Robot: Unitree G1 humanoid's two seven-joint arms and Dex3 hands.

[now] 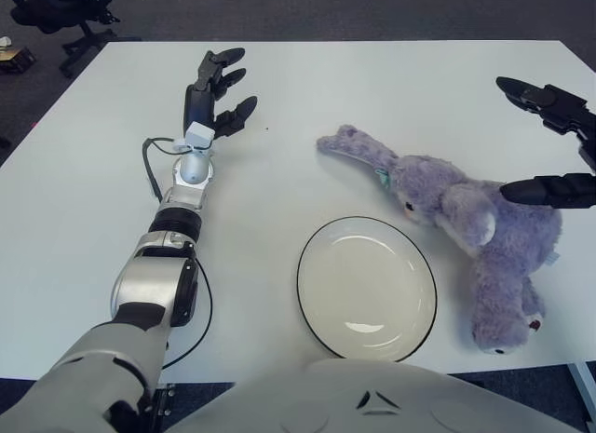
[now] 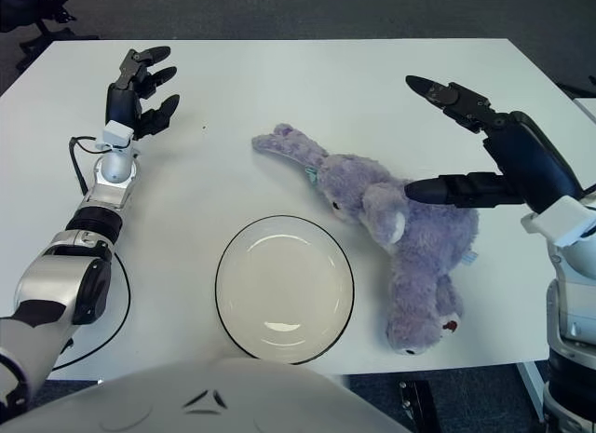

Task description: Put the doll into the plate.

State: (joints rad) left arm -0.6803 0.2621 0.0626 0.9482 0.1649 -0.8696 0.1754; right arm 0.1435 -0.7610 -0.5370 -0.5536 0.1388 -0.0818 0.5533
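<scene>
Only the right eye view shows us the whole right hand (image 2: 484, 144), fingers spread over the doll (image 2: 391, 214), which lies right of the plate (image 2: 284, 289). Left hand (image 1: 216, 93) open, far-left on the white table (image 1: 391, 88); dark carpet beyond.

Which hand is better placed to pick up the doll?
Right. The right hand hovers open above the doll, fingers spread. The left hand is far across the table, left of the plate.
</scene>
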